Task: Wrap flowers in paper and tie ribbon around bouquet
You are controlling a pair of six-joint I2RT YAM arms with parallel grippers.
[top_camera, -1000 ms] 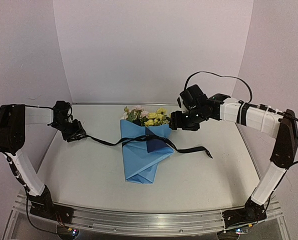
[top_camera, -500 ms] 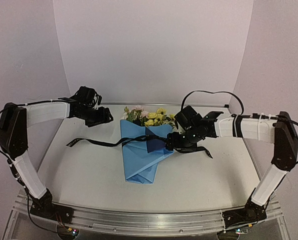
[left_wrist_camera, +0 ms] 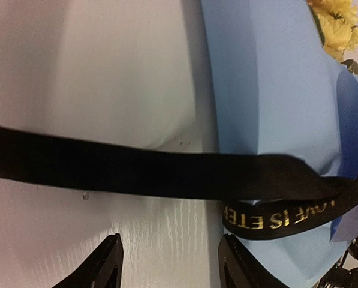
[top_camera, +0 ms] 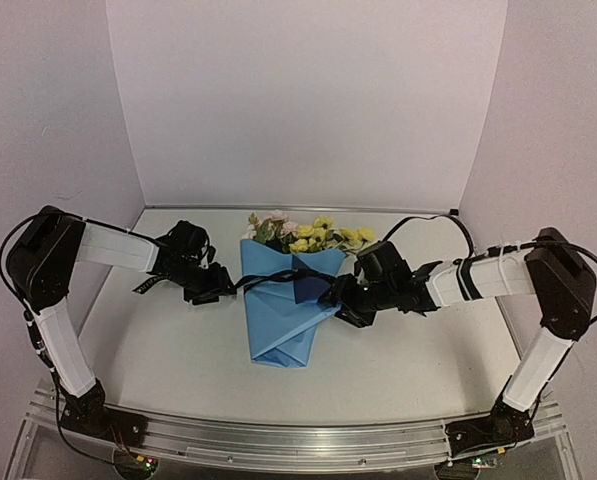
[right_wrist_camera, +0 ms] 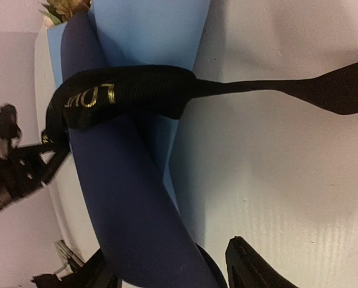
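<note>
The bouquet lies mid-table: yellow and pink flowers stick out of a light blue paper cone. A navy fold of the paper shows on top. The black ribbon with gold lettering crosses the cone. My left gripper sits low at the cone's left edge. In the left wrist view that gripper is open, and the ribbon runs just beyond its tips. My right gripper is at the cone's right edge, open, with the navy fold lying between its fingertips.
The white table is walled by pale panels at the back and both sides. The ribbon's right tail trails over bare table. The metal rail with both arm bases runs along the near edge.
Both arms have dropped in toward the bouquet, the left from the back of the table to the ribbon, the right onto the cone's right edge. The right arm now covers the ribbon's right tail.
</note>
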